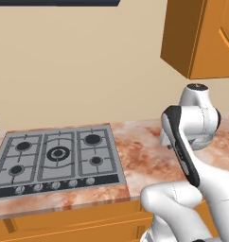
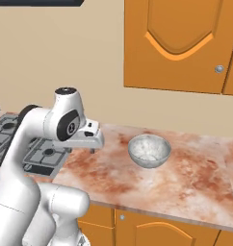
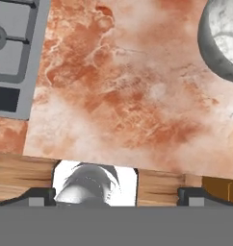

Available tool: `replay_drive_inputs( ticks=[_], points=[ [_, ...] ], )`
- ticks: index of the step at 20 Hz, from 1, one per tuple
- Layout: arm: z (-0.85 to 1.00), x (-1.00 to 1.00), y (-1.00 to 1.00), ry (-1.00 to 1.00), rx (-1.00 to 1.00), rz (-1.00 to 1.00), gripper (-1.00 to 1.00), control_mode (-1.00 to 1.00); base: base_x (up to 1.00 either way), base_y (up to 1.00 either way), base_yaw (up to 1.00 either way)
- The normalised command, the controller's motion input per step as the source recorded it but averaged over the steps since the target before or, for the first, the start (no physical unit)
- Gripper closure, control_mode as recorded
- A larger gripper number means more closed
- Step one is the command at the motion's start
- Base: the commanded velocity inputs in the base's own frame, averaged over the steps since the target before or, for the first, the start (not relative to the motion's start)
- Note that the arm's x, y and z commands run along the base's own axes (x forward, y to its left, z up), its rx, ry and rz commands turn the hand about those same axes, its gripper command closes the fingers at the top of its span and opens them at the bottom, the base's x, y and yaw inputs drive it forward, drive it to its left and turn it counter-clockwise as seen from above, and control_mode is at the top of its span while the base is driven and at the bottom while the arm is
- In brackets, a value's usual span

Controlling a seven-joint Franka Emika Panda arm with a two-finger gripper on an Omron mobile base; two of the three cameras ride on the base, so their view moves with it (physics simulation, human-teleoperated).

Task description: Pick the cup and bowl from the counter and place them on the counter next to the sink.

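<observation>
While the gripper (image 3: 116, 194) hangs over bare counter (image 2: 195, 182) with fingers spread wide and nothing held, the bowl (image 2: 148, 151) sits upright just right of it, stove (image 1: 55, 158) left

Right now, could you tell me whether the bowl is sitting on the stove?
No, the bowl rests on the bare counter, apart from the stove, which lies off to its left in the right base view.

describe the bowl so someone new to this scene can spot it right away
Start at the pink-and-rust marbled counter under the orange wall cabinets. Right of the gas stove, past the arm, sits the bowl. It is small, round, shiny silver-grey with a pale inside, alone on bare stone.
</observation>
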Motion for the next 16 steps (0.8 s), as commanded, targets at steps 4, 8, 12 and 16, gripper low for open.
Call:
replay_drive_inputs(
  ticks=[4, 8, 12, 16],
  points=[
    [-0.09, 0.74, 0.0, 0.0, -0.09, 0.0, -1.0, -1.0, 0.0, 0.0, 0.0],
    [-0.15, 0.79, -0.07, 0.0, -0.04, 0.0, -1.0, -1.0, 0.0, 0.0, 0.0],
    [-0.24, 0.65, -0.25, 0.0, -0.01, 0.0, -1.0, -1.0, 0.0, 0.0, 0.0],
    [-0.32, 0.31, -0.31, 0.0, -0.01, 0.0, -1.0, -1.0, 0.0, 0.0, 0.0]
  ],
)
